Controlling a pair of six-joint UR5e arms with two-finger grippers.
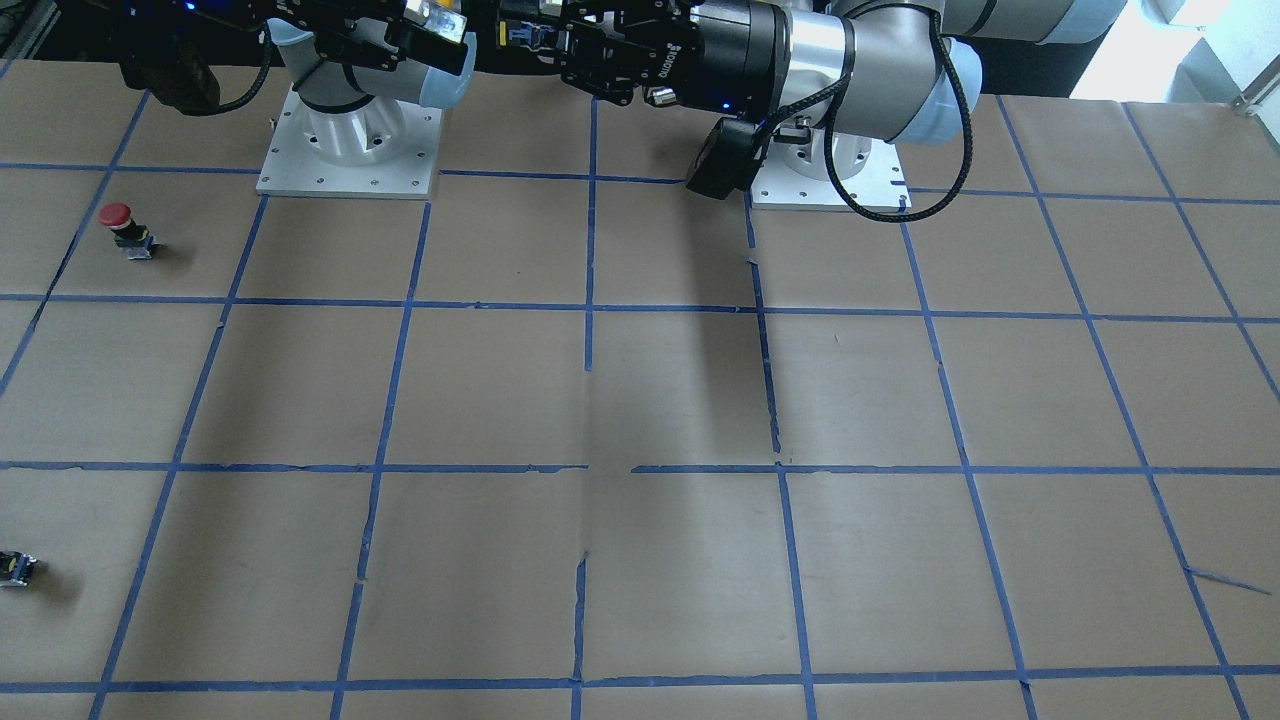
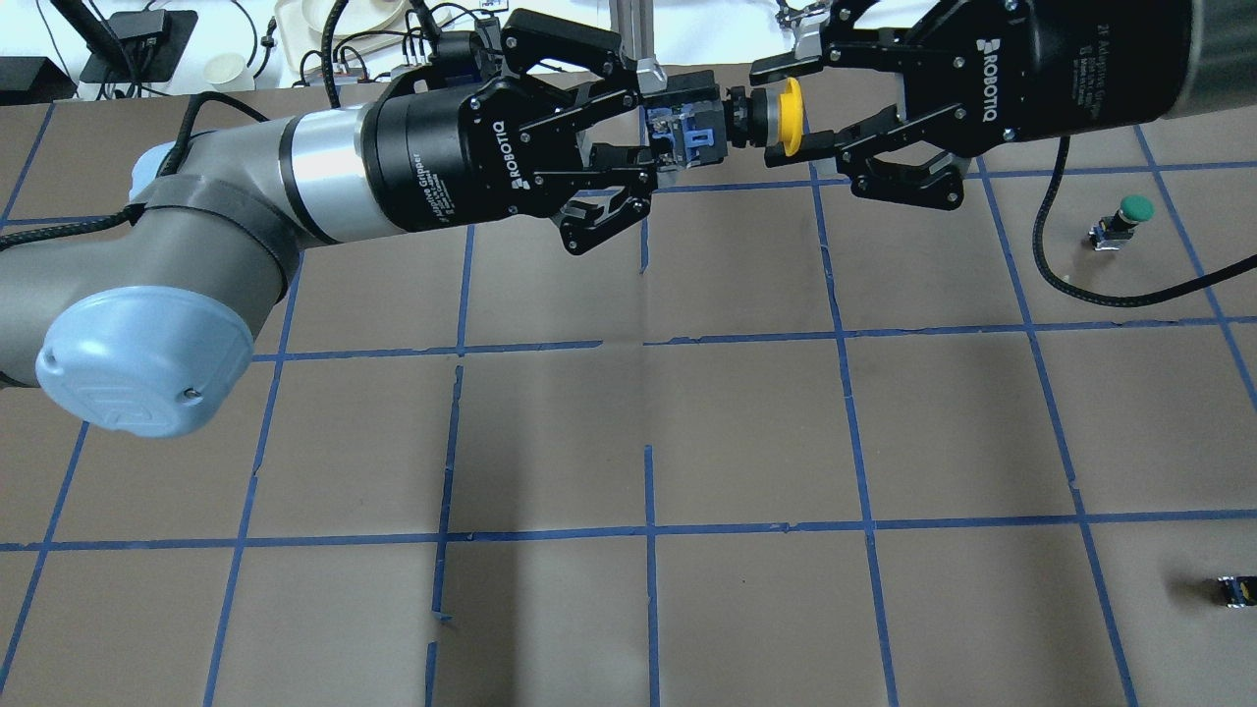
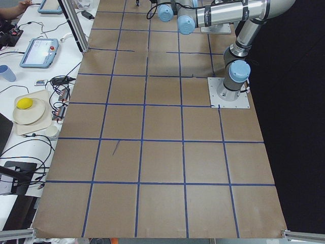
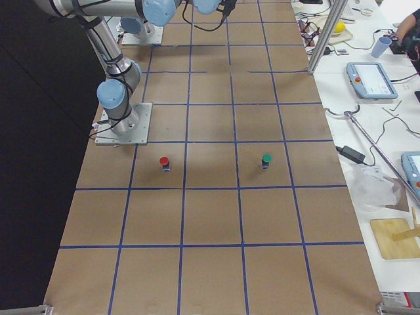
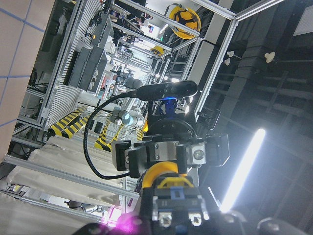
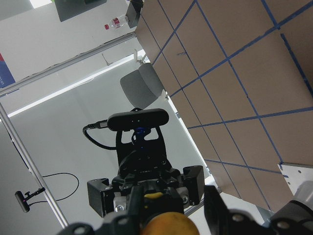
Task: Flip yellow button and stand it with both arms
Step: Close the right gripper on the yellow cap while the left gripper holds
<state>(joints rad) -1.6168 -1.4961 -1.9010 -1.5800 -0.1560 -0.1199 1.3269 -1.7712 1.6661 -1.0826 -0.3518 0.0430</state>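
Observation:
The yellow button (image 2: pixel 786 116) hangs in the air over the table's far middle, lying sideways between both grippers. My left gripper (image 2: pixel 656 123) comes from the left and is shut on its blue-grey switch body (image 2: pixel 687 137). My right gripper (image 2: pixel 795 108) comes from the right, its fingers opening around the yellow cap. In the left wrist view the body (image 5: pixel 178 209) fills the bottom, with the cap and right gripper behind it. In the right wrist view the cap (image 6: pixel 168 226) sits between the fingers.
A green-capped button (image 2: pixel 1134 208) stands at the right of the table, and a red-capped one (image 1: pixel 118 215) nearer the robot. The red-capped one's switch block (image 2: pixel 1235 589) shows at the near right edge of the top view. The arm base plates (image 1: pixel 350 165) stand at the robot's side.

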